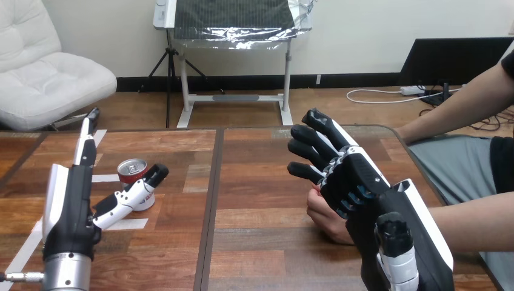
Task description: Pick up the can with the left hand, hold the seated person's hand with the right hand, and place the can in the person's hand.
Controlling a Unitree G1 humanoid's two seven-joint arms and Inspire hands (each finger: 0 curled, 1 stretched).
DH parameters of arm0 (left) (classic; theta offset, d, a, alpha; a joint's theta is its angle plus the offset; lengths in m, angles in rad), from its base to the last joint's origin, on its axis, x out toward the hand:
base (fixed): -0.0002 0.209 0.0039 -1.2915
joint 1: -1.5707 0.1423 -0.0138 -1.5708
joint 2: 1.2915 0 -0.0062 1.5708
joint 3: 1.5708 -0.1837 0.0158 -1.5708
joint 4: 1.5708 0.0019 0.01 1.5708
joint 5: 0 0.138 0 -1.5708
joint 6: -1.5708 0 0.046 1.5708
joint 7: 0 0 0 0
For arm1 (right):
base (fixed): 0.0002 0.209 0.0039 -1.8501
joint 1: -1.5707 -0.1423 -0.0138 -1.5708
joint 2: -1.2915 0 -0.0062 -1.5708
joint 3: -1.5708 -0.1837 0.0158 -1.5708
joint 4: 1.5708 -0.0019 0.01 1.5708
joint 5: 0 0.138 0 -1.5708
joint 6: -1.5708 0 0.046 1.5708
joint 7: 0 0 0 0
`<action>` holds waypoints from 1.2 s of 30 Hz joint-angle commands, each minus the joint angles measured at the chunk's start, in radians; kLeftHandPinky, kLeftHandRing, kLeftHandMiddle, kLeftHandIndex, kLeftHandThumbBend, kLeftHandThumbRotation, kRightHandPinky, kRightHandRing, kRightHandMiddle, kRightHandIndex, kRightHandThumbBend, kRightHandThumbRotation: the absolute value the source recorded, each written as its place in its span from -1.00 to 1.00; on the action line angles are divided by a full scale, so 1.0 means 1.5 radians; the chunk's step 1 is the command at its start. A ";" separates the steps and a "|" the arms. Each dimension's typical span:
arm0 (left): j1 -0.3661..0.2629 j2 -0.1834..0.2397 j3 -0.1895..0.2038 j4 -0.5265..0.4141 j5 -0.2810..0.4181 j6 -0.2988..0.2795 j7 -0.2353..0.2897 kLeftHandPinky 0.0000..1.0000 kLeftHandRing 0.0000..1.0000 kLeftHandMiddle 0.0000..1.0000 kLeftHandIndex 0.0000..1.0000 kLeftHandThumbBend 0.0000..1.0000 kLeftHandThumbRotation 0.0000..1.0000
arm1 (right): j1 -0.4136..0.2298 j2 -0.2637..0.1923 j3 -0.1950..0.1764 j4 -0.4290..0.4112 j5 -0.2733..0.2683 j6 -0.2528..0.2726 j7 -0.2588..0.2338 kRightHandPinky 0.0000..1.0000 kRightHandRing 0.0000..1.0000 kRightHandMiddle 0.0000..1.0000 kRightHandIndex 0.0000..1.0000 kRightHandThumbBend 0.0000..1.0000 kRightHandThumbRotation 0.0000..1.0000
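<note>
A red can (131, 182) with a silver top stands upright on the left half of the wooden table (254, 242). My left hand (68, 203) is to the can's left, its fingers straight and pointing away from me. Its thumb (130, 195) reaches across the can's near side, touching or almost touching it. My right hand (351, 182) hovers right of centre with relaxed, slightly bent fingers. The person's hand (327, 219) rests on the table just under and to the left of it, partly hidden. I see no finger of mine curled round the person's hand.
The person's forearm (476, 225) comes in from the right edge, and their other arm (460, 103) is further back. White tape marks (130, 223) lie on the table near the can. A dark seam (212, 200) runs down the table's middle.
</note>
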 commanded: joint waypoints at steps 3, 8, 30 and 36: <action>-0.065 0.023 0.007 0.029 -0.003 0.004 0.005 0.99 1.00 1.00 1.00 0.76 0.10 | -0.020 0.002 -0.010 -0.027 0.007 0.000 -0.003 0.71 0.82 0.82 0.87 0.78 0.90; -0.081 0.027 0.008 0.050 -0.009 0.004 0.003 1.00 1.00 1.00 1.00 0.73 0.08 | -0.020 0.000 -0.012 -0.027 0.009 0.001 -0.002 0.71 0.82 0.82 0.87 0.79 0.90; -0.182 0.056 -0.002 0.200 -0.003 0.011 0.001 0.92 0.97 0.99 1.00 0.62 -0.05 | -0.028 -0.003 -0.016 -0.029 0.000 0.006 -0.003 0.66 0.80 0.80 0.85 0.82 0.93; -0.212 0.063 -0.008 0.243 0.004 0.024 0.003 0.86 0.95 0.97 1.00 0.63 -0.04 | -0.028 -0.005 -0.015 -0.036 0.002 0.014 -0.003 0.64 0.80 0.80 0.83 0.83 0.92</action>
